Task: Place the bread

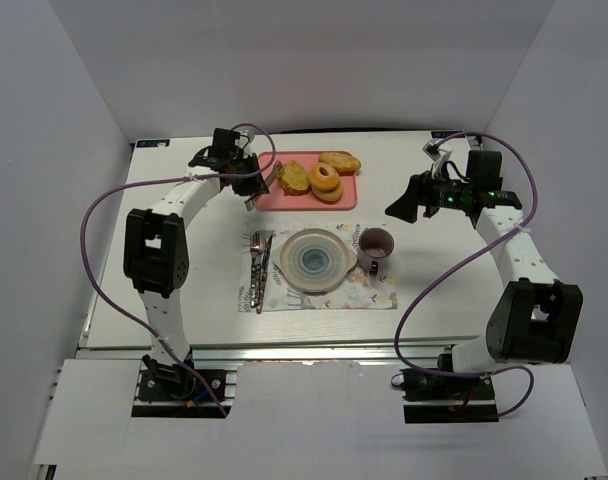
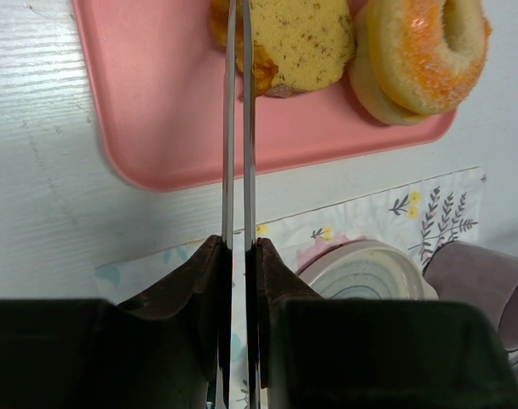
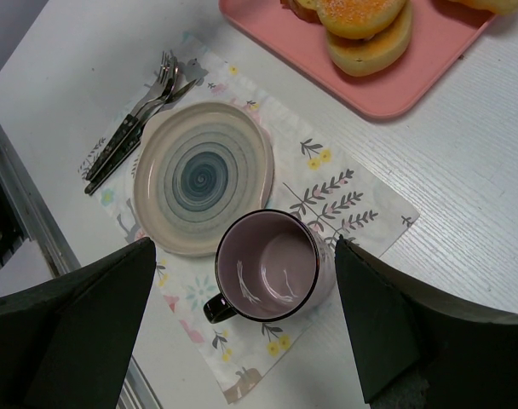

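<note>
Seen from the left wrist, the left gripper (image 2: pixel 238 34) pointed up the middle of the picture. The two thin metal arms of the tongs it held were drawn close together, with only a narrow slit between them. Near their tips they passed in front of the left edge of the bread (image 2: pixel 297 43), with crust visible on both sides of the blades. The bread lay on the pink tray (image 2: pixel 157 111). Just to its right a sugared doughnut (image 2: pixel 421 51) rested on a paler round piece (image 2: pixel 370 94). The tray sat on the white table (image 2: pixel 37 213). Below it lay a flower-printed placemat (image 2: pixel 429 209), bearing a ringed plate (image 2: pixel 365 273) and beside that a purple mug (image 2: pixel 476 281).
</note>
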### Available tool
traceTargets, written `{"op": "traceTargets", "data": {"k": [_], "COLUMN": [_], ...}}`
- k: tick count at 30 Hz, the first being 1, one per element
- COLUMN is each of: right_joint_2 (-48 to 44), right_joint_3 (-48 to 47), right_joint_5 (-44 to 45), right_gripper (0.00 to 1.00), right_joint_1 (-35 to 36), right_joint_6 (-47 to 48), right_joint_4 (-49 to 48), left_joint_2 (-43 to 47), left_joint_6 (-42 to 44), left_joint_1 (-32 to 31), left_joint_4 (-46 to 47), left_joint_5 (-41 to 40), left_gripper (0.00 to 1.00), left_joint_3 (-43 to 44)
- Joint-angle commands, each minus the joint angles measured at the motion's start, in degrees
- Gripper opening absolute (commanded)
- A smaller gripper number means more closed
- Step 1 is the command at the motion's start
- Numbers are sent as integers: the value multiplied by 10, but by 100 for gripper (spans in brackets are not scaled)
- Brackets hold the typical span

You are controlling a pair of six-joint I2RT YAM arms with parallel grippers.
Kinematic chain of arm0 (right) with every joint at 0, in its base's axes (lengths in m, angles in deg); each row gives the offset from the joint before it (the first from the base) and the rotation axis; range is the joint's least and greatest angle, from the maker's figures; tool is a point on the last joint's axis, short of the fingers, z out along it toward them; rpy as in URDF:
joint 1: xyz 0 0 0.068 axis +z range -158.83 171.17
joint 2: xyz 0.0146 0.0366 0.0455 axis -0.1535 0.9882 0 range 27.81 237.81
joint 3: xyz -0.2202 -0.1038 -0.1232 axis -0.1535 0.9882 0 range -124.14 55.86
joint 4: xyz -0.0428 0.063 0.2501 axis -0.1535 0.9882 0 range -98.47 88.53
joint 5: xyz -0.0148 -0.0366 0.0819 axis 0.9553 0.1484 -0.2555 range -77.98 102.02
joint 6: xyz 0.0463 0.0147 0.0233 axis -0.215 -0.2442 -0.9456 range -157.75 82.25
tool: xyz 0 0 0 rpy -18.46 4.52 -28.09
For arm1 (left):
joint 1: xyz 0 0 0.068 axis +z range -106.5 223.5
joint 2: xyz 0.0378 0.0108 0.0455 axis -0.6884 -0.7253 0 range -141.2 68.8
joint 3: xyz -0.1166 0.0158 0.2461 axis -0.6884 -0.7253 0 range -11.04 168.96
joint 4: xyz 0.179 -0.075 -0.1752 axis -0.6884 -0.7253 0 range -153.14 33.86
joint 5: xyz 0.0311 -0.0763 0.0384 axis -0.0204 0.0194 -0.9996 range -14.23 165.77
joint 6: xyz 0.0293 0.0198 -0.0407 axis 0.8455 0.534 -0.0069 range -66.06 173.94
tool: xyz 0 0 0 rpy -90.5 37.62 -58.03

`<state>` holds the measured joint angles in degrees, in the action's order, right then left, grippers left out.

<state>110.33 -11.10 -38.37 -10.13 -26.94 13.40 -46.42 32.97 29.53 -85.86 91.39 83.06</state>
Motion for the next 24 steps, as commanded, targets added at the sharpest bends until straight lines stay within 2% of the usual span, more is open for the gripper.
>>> {"op": "traceTargets", "data": {"k": [1, 6, 17, 24], "right_joint_2": [-18, -17, -20, -20], "right_joint_3": [-4, -5, -9, -24], "right_joint_5": [-16, -18, -16, -13], "right_gripper": [89, 90, 89, 90], "right_joint_1": [-4, -4, -4, -4], "right_joint_6": [-4, -6, -3, 4], "right_joint_4": [-15, -16, -10, 1], "left_joint_2": [83, 119, 208, 358], "left_joint_6": [-15, -35, -55, -63], "left_joint_1": [7, 9, 10, 5], "left_joint_4": [23, 46, 55, 63], "left_joint_5": [-1, 2, 34, 111], "left_gripper": [6, 0, 0, 0], "left_joint_3": [10, -5, -78, -232]}}
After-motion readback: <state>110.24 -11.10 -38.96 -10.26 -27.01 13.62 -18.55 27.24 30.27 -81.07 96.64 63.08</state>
